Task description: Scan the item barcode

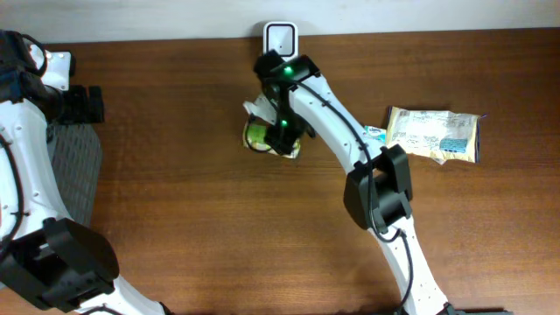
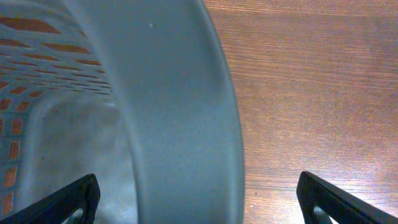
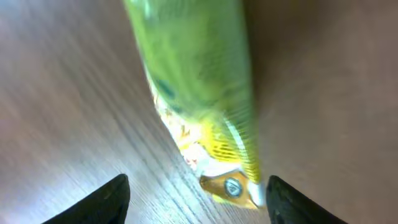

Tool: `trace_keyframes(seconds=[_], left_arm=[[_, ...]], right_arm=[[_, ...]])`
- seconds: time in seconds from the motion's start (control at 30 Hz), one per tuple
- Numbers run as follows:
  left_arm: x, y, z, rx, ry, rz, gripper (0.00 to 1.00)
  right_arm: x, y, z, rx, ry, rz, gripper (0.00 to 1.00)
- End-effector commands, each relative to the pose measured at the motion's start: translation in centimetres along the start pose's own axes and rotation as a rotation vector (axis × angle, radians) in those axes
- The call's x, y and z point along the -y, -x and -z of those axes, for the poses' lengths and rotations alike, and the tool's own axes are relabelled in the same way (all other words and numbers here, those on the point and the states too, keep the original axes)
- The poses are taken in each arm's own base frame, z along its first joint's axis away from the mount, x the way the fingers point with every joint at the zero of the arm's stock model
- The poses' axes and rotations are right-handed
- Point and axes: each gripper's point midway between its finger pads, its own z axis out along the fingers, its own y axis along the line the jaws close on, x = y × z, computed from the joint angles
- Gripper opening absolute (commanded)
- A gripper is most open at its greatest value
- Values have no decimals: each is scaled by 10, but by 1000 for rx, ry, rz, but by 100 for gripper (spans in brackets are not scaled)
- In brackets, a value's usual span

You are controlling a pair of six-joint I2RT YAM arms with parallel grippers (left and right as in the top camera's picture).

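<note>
The item is a green and yellow packet [image 1: 259, 133] lying on the wooden table just below the white scanner [image 1: 280, 37] at the far edge. My right gripper [image 1: 284, 140] hangs over its right end. In the right wrist view the packet [image 3: 199, 93] runs up the frame, blurred, and its gold corner lies between the fingers of the open right gripper [image 3: 199, 199], close to the right finger. No barcode shows on it. My left gripper [image 1: 87, 105] is far off at the left, and in its own view the left gripper [image 2: 199, 199] is open astride the basket rim [image 2: 180, 124].
A grey perforated basket [image 1: 77, 166] stands at the left edge under the left arm. A second, pale packet with blue print [image 1: 433, 134] lies at the right. The right arm stretches diagonally across the middle of the table.
</note>
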Motion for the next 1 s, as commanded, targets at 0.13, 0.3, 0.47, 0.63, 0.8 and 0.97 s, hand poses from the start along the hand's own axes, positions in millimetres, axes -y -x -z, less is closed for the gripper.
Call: trace_keyframes(seconds=[0.13,0.3,0.47,0.63,0.8,0.97], left_arm=[[0,-2,-2,-6,-8,-12,99],[0,-2,-2,-6,-8,-12,99],[0,-2,-2,-6,-8,-12,99],[0,-2,-2,-6,-8,-12,99],[0,-2,-2,-6,-8,-12,99],[0,-2,-2,-6,-8,-12,99]], right_arm=[[2,12,-14,127,120,48,61],[7,23,-17,174,100,58,57],[3,18,-28,155,125,52,45],[-19,22,-22,185,255,-61,10],[-81,54,20,367,707,-168,4],[-98,55,-34,279,761,-364,4]])
